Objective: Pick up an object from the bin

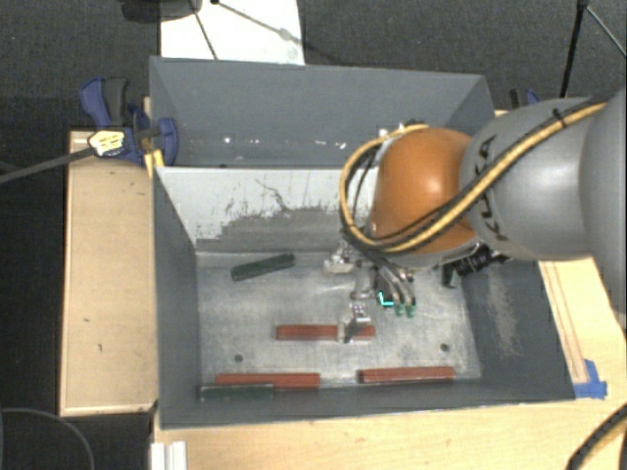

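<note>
My gripper [355,329] reaches down into the middle of the bin, its fingertips at the right end of a flat reddish-brown bar [312,332] lying on the floor. The fingers stand on either side of that end and partly hide it; whether they press on it I cannot tell. A dark green bar [263,266] lies apart, up and to the left. Another reddish-brown bar [406,374] lies below right of the fingers, near the front wall.
A third reddish-brown bar [268,381] lies along the front left, with a dark green strip [237,393] just in front of it. The arm's orange cover and cables hang over the bin's right half.
</note>
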Controlling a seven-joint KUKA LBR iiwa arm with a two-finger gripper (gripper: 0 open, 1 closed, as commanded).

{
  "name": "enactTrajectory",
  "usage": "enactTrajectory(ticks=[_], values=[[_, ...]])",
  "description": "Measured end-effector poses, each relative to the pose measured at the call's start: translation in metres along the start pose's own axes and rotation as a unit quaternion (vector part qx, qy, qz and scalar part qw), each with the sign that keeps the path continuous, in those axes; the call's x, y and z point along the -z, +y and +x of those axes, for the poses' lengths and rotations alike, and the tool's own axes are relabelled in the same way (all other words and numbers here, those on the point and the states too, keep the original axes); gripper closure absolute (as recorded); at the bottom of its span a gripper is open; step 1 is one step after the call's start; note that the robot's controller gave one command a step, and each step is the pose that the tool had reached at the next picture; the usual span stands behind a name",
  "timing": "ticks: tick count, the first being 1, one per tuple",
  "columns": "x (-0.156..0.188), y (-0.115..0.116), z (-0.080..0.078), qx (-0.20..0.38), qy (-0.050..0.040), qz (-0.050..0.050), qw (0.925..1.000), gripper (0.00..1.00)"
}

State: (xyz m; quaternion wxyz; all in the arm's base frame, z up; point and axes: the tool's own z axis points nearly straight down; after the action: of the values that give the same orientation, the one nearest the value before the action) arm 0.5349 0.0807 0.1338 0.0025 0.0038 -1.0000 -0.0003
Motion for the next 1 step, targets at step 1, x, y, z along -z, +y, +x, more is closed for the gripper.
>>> enactTrajectory(ticks=[1], values=[[0.0034, -0.0003, -0.0020, -0.001, -0.0036, 0.000, 1.0000, 0.00]])
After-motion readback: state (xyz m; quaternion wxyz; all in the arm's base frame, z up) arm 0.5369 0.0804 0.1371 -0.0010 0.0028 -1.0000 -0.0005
